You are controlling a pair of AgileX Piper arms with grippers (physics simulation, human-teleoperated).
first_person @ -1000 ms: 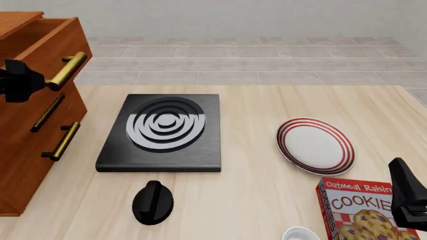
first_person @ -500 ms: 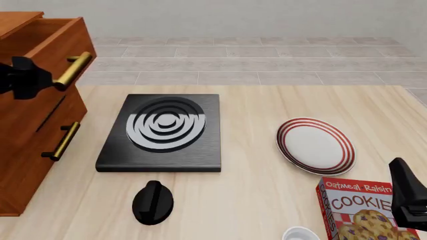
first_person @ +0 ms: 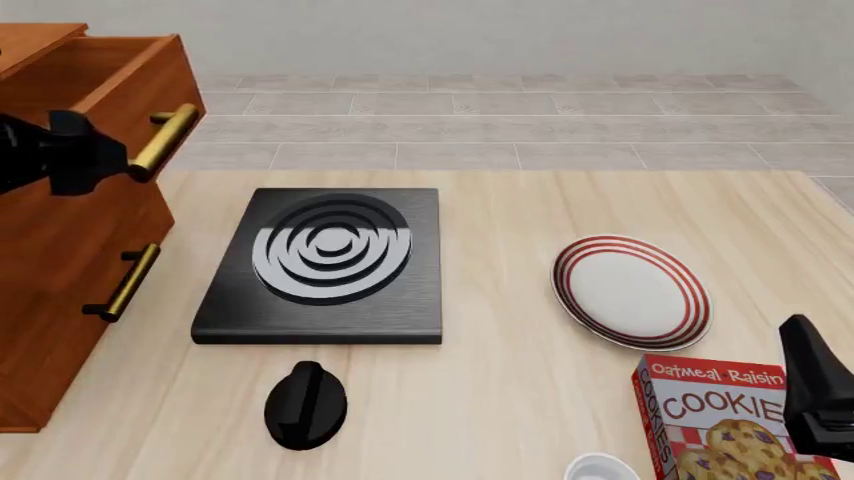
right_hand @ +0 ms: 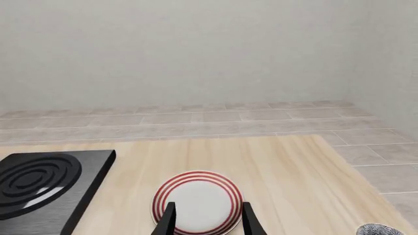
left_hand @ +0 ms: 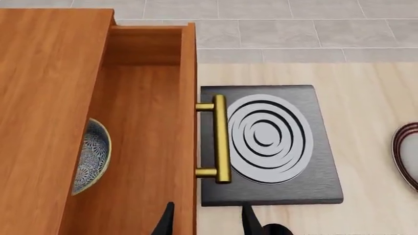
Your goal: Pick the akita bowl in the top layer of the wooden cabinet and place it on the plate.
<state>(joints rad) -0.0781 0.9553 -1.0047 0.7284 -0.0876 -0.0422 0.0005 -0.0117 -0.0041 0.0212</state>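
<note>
left tool (first_person: 94,150) standing open, apart from brass handle (first_person: 163,141) | akita bowl (left_hand: 90,155) sitting inside pulled-out top layer (left_hand: 140,147) of wooden cabinet (first_person: 60,300) | plate (first_person: 630,291) lying right on worktop (first_person: 507,400) | right tool (right_hand: 204,218) hanging open by cookie box

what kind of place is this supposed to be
Likely a simulated kitchen tabletop: a black stove with its knob, a red-ringed plate, a cookie box, and a wooden cabinet.
</note>
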